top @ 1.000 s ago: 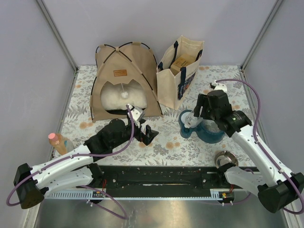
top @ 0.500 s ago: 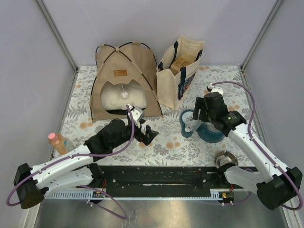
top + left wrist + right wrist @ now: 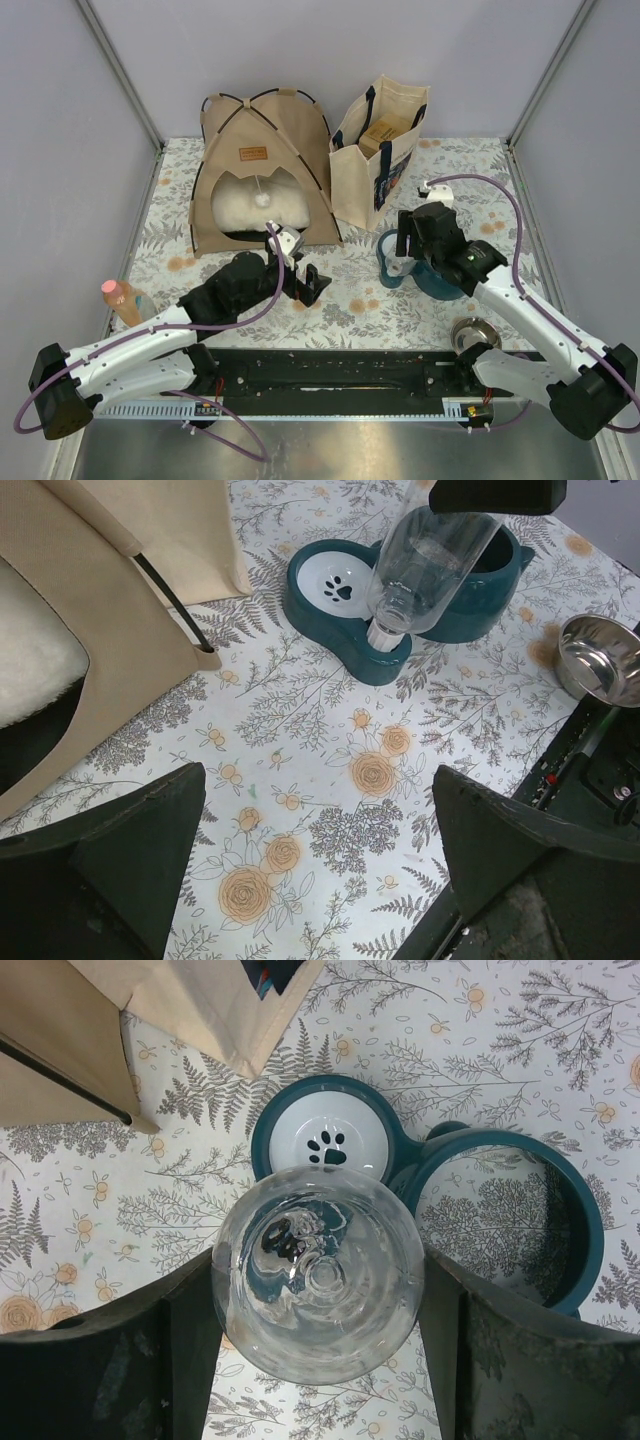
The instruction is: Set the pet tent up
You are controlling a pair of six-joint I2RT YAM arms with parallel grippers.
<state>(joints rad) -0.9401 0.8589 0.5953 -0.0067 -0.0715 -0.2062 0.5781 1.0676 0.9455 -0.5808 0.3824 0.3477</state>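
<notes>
The pet tent [image 3: 262,165] stands upright at the far left of the floral tablecloth [image 3: 350,300]. Its tan canvas is stretched over thin black poles [image 3: 172,602] that cross at the top, and its arched doorway faces the arms. A small brown label patch [image 3: 252,153] sits above the arch, a white pom-pom [image 3: 263,199] hangs in the opening, and a fluffy white pillow [image 3: 250,210] fills the inside. Just beside the tent on its right stands a cream tote bag [image 3: 372,165] with navy handles; their lower edges look close to touching. The left gripper [image 3: 320,870] hovers over bare cloth in front of the tent's near right corner, its fingers [image 3: 130,850] spread wide with nothing between them. The right gripper [image 3: 318,1290] is closed around a clear water bottle [image 3: 318,1270], one finger pressed against each side. The bottle is turned neck down and tilted, and its white-capped mouth is over a teal pet feeder [image 3: 345,630] that sits in front of the tote bag. Whether the neck is touching the feeder is hard to judge from these views. The feeder has a small white-lined dish [image 3: 330,1140] marked with a paw print, and a larger teal ring [image 3: 580,1230] through which the cloth pattern shows. A steel bowl [image 3: 472,332] lies near the table's near edge on the right, and a bottle with a pink cap [image 3: 120,297] lies at the left edge.
</notes>
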